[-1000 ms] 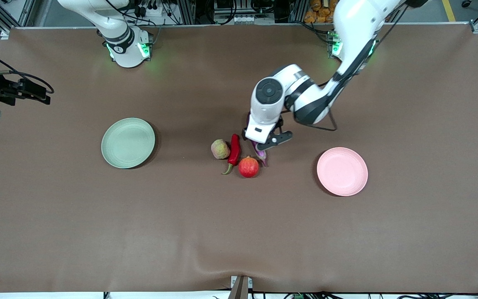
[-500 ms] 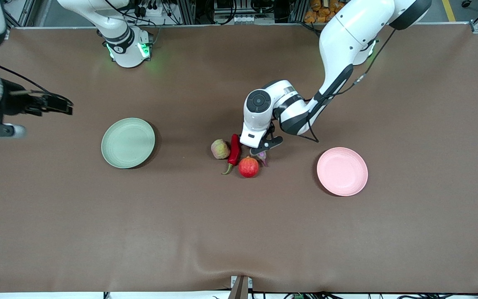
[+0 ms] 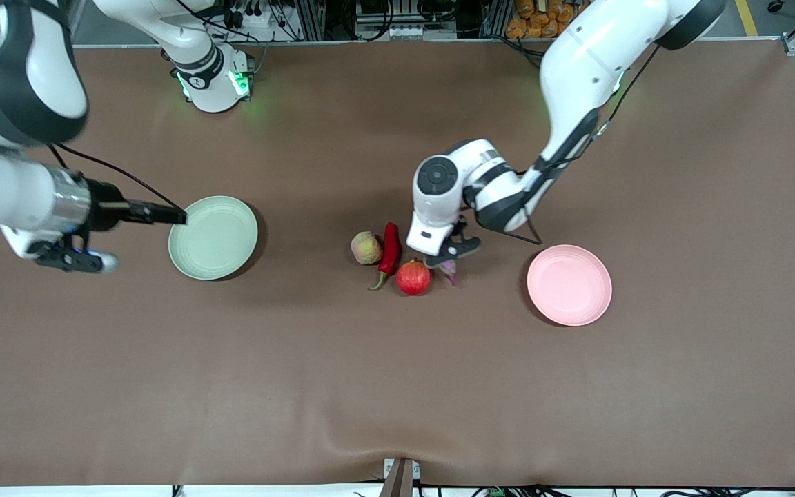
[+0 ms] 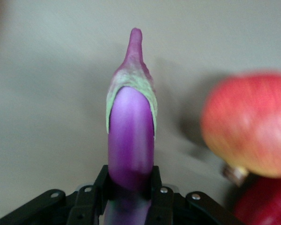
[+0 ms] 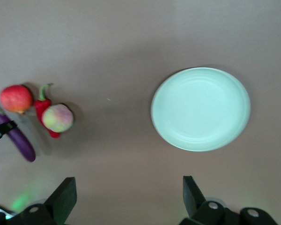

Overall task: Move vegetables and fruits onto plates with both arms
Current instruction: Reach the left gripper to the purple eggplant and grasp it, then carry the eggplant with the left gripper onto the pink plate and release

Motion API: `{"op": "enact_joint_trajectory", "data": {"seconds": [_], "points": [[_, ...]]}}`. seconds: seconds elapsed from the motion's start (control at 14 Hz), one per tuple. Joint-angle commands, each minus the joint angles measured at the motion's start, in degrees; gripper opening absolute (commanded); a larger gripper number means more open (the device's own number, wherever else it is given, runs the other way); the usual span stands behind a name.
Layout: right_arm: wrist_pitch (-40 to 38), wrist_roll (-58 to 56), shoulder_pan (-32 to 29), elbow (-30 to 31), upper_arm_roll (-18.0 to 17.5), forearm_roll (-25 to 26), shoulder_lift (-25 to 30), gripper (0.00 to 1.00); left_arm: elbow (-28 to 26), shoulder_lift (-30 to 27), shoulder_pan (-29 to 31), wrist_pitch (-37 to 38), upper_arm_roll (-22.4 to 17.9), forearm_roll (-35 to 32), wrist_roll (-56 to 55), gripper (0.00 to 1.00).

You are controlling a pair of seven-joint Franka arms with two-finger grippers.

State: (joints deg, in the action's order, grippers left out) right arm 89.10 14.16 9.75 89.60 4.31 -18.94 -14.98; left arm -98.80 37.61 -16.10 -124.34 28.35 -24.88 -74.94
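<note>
On the brown cloth-covered tabletop (image 3: 397, 386), nearest the front camera lies the round shallow pale pink plate (image 3: 569, 284), toward the left arm's end, with nothing in it; the small round red-orange pomegranate-like fruit (image 3: 413, 277) sits at about the same depth in the middle of the tabletop. Just beside that fruit, toward the pink plate, the left gripper (image 3: 449, 250) has its jaws closed on the long slim glossy purple eggplant (image 4: 130, 140), whose green-capped stem end pokes out past the jaws, as the left wrist view shows; in the front view only that tip shows below the gripper. Slightly farther from the camera, the curved red chili pepper with a green stem (image 3: 388, 253) lies touching or just beside the pale yellow-pink peach-like fruit (image 3: 366, 248). The round shallow pale green plate (image 3: 213, 237) rests toward the right arm's end, also holding nothing. The right gripper (image 5: 126, 199) is over the bare tabletop just beside the green plate, at the right arm's end, with its jaws spread wide apart around nothing
</note>
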Motion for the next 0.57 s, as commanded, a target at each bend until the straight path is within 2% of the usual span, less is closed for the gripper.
{"op": "enact_joint_trajectory", "data": {"seconds": [0.0,0.21,0.36,0.5], "points": [[5.4,4.5,4.0,-1.4,0.3,-4.9,-5.8,1.0,-4.9,-10.0,9.0,7.4,2.8,0.0,9.2,0.0],[14.2,10.6,11.1,-1.8,0.3,-6.8,-10.9,1.0,-4.7,-10.6,23.2,9.3,6.4,-0.2,21.2,0.0],[18.6,14.8,15.1,-2.8,0.3,-6.9,-15.1,1.0,-4.6,-9.2,28.2,6.1,6.4,-1.0,25.9,0.0],[22.3,20.7,19.1,-7.7,0.3,-6.9,-20.9,1.0,-4.2,-6.8,32.4,2.8,6.0,-1.2,29.7,0.0]]}}
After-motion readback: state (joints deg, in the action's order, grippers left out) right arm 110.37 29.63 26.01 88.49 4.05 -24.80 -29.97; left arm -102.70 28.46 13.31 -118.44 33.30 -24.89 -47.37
